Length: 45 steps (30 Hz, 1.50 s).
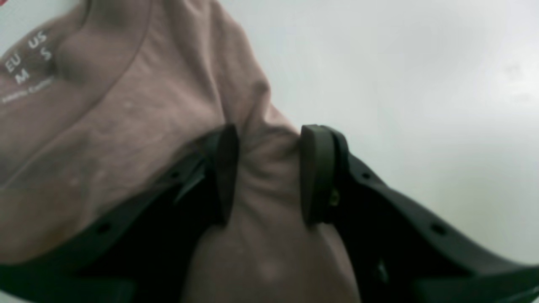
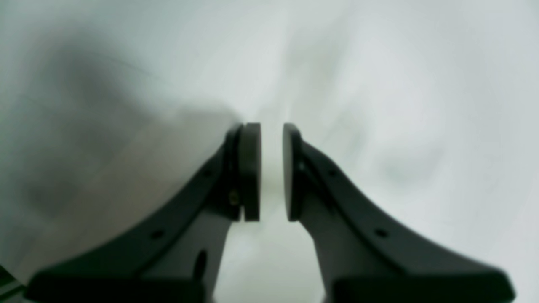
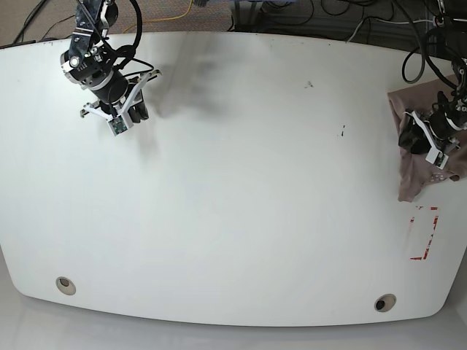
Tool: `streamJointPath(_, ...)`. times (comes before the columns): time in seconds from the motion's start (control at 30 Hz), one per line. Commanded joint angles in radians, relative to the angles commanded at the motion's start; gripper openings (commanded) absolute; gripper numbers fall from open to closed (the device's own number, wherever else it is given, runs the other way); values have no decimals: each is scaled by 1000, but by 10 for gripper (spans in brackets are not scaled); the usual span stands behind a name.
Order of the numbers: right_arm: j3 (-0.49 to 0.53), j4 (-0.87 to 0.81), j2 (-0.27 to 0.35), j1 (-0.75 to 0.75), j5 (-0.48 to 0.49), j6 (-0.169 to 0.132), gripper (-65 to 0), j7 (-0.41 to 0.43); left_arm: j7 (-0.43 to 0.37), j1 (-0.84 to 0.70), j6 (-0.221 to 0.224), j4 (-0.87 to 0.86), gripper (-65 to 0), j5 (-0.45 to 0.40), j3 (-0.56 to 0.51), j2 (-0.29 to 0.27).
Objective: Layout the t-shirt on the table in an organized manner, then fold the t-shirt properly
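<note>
Left gripper first: the jaws straddle a raised ridge of the soft, wrinkly mauve-brown cotton t-shirt with a fair gap between them. Fabric fills that gap, but whether they've pinched it or are only partly closed around it, I honestly can't tell. The wrist view shows the neckline and the printed size label off to the upper left, so the grab point sits just beside the collar, near the shoulder.

Right gripper: jaws slightly apart, nothing between them, just blurry glossy white table underneath. In the base view it hangs over the far corner, well apart from the shirt.

The shirt itself is a bunched heap at the table's edge on the left arm's side, just above the red tape rectangle outline, with part of it seemingly over the rim. So I'd say layout hasn't really begun.

What could go wrong:
- A one-handed pull on a thick bunch would likely drag the whole wad instead of spreading it.
- If the pinch is shallow, the fabric could slip out.
- The shirt is right at the edge, so a slip might send it off the table.

No containers anywhere that I can see.
</note>
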State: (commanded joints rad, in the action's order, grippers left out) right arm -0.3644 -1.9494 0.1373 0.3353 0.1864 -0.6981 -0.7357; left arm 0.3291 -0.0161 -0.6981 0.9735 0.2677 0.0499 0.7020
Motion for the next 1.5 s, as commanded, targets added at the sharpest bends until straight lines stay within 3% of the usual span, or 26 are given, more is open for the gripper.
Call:
streamJointPath(0.1,-3,-14,-32,2,-11,0,-563,0,28,2,0,61,-419,0,49,2)
streamJointPath(0.3,-3,-28,-44,2,-11,0,-563,0,216,2,0,244,-419,0,153,-5)
streamJointPath(0.43,-2,-37,-58,2,-9,0,-563,0,327,-18,0,364,-419,0,241,-52)
streamJointPath(0.57,-2,-46,-78,2,-11,0,-563,0,385,-69,0,465,-419,-2,296,-75)
streamJointPath(0.67,-2,-46,-80,2,-11,0,-563,0,413,-109,0,519,-419,-2,319,-118)
streamJointPath(0.97,-2,-46,-80,20,-11,0,-563,0,416,-284,0,529,-419,-3,397,-175)
streamJointPath(1.3,-2,-46,-80,21,-6,0,-563,0,416,-362,0,534,-419,-2,491,-180)
streamJointPath(1.5,-2,-48,-80,15,-11,0,-563,3,416,-348,0,623,-419,0,489,-181)
